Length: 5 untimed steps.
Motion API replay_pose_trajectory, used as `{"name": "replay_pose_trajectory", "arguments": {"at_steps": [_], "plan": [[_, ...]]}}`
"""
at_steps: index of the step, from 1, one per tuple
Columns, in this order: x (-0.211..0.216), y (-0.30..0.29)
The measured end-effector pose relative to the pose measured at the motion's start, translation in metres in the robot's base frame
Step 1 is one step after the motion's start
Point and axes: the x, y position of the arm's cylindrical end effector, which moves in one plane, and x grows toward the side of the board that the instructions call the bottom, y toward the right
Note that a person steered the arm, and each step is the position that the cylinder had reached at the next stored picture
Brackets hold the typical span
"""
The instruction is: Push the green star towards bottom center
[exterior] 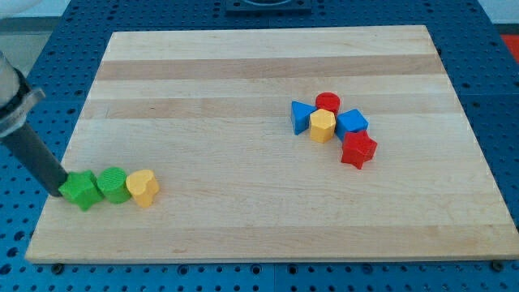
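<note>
Green star [80, 191] touches my tip [60, 193] on wooden board [243, 81] over blue pegboard [503, 105]; no jaws visible.

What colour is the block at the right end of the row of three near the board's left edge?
Yellow, heart-like, seen in the camera view.

Rod [24, 134] cut off at view's left edge.

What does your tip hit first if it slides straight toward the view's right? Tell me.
My tip sits at the green star block, so it meets that first, then likely the green cylinder block.
</note>
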Motion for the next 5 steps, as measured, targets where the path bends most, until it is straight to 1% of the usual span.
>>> {"name": "replay_pose_trajectory", "arguments": {"at_steps": [1,3,4,5], "plan": [[0.017,0.019],[0.017,0.084],[0.007,0.110],[-0.013,0.115]]}}
